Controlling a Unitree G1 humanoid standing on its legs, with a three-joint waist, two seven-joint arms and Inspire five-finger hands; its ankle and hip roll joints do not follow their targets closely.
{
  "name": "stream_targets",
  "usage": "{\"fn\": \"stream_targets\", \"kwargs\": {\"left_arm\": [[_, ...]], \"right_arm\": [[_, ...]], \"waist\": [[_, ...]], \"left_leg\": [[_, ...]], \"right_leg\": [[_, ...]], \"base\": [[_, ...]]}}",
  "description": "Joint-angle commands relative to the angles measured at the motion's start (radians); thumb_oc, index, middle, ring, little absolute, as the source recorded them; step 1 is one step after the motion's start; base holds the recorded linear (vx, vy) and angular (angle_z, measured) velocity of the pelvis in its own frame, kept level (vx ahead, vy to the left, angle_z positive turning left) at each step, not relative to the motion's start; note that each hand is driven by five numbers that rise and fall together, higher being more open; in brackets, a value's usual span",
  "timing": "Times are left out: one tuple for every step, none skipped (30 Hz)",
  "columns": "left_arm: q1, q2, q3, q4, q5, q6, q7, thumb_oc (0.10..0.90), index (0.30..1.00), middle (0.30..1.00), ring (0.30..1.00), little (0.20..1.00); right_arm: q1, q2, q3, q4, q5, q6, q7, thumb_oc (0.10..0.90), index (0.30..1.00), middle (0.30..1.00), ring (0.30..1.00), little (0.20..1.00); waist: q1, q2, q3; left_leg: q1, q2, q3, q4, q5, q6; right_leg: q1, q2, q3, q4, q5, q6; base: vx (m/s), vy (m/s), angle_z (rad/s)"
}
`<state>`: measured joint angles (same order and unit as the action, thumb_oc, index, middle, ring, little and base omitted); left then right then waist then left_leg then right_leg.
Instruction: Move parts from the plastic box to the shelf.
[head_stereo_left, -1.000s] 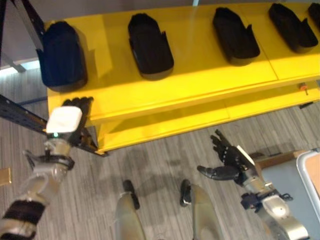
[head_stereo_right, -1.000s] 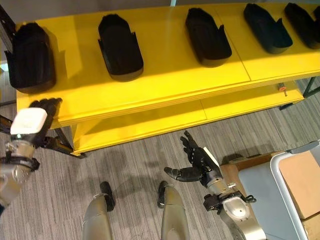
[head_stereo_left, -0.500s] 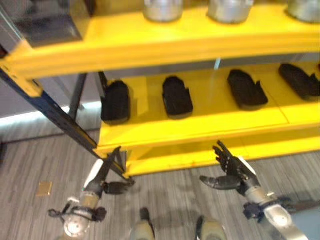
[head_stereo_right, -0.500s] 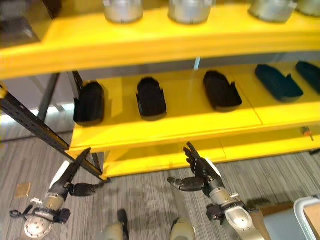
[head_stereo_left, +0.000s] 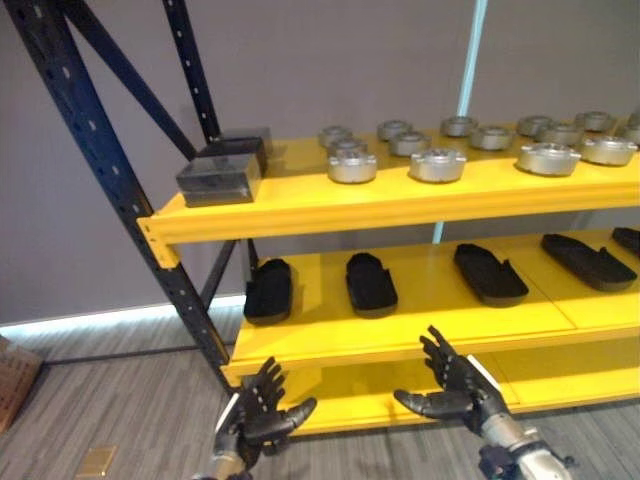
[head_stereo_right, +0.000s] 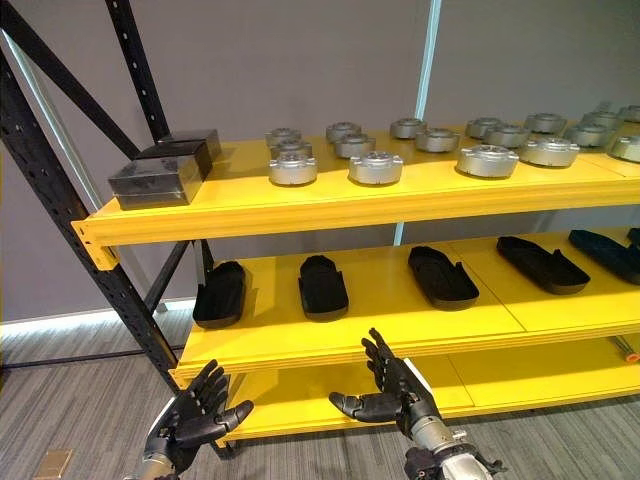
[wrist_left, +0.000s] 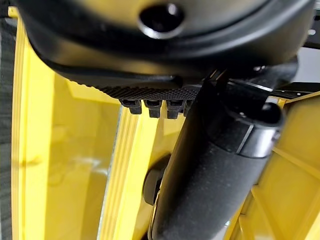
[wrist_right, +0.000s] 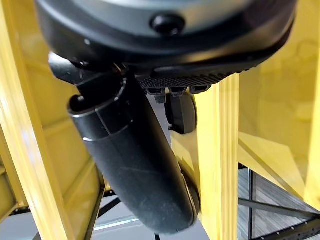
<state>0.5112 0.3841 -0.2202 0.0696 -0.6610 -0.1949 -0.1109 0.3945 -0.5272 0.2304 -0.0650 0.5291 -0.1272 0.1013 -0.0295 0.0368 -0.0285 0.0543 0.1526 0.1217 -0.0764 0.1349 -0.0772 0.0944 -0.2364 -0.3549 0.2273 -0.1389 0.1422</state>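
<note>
A yellow shelf rack (head_stereo_left: 400, 205) stands before me on dark blue uprights. Its top level carries three dark metal blocks (head_stereo_left: 222, 166) and several silver round parts (head_stereo_left: 437, 164). On the middle level (head_stereo_left: 420, 320) lie several black shoe-shaped parts (head_stereo_left: 371, 282). My left hand (head_stereo_left: 262, 410) hangs low in front of the rack's left end, fingers spread, holding nothing. My right hand (head_stereo_left: 455, 385) hovers before the middle level's front edge, also open and empty. In each wrist view a dark thumb (wrist_left: 210, 165) (wrist_right: 135, 165) stands out against yellow shelf beams.
A slanted blue brace (head_stereo_left: 110, 170) runs down the rack's left side toward the grey plank floor (head_stereo_left: 90, 400). A brown box corner (head_stereo_left: 12, 372) sits at the far left. A grey wall with a light vertical strip (head_stereo_left: 468, 60) lies behind the rack.
The camera has tilted upward, bringing the rack's top level and wall into sight. My left hand turned from edge-on to spread fingers; the right hand stays open.
</note>
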Motion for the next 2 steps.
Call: {"fn": "stream_targets", "kwargs": {"left_arm": [[-0.068,0.078,0.085,-0.140,-0.011,-0.089,-0.023,0.900,1.000,1.000,1.000,1.000],[-0.066,0.079,0.088,-0.141,-0.007,-0.089,-0.024,0.900,1.000,1.000,1.000,1.000]], "right_arm": [[-0.127,0.015,-0.048,-0.071,0.063,-0.106,0.011,0.900,1.000,1.000,1.000,1.000],[-0.126,0.015,-0.048,-0.072,0.064,-0.106,0.014,0.900,1.000,1.000,1.000,1.000]], "waist": [[-0.007,-0.067,0.032],[-0.007,-0.067,0.034]], "left_leg": [[0.021,0.047,-0.008,0.017,-0.023,-0.017],[0.024,0.047,-0.006,0.016,-0.022,-0.017]], "right_leg": [[-0.023,-0.043,0.069,-0.164,0.242,0.066],[-0.021,-0.043,0.071,-0.163,0.241,0.066]], "base": [[0.00,0.000,0.00],[0.00,0.000,0.00]]}}
